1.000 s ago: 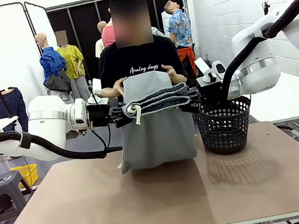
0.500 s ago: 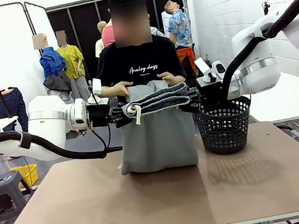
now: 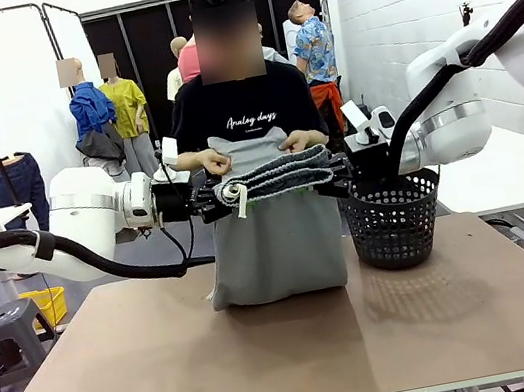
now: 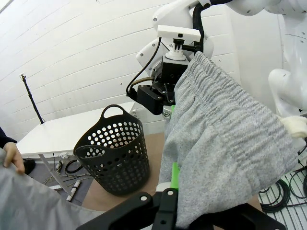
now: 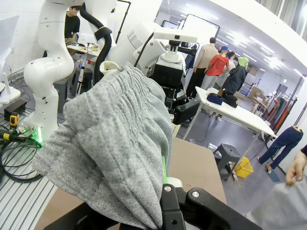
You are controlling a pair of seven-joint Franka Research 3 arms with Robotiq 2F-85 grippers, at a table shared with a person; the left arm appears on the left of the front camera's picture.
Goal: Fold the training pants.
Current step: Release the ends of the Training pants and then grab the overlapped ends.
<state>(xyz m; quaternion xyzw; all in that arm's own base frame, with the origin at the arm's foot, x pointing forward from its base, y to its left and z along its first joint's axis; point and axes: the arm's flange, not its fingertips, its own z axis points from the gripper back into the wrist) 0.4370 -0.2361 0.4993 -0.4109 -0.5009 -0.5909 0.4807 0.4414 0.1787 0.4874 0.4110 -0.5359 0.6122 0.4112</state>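
Front view | training pants (image 3: 270,240) stretched between left claw (image 3: 212,201), right claw (image 3: 340,174) | both gripping it

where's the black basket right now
In the front view the black basket stands on the table toward its far right side, just to the right of the hanging training pants.

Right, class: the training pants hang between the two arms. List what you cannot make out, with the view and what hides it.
Front view: fingertips of the left end effector and right end effector, buried in the training pants waistband.
Front view: the basket floor, behind its mesh wall.
Left wrist view: the person's hand, cut by the left edge.
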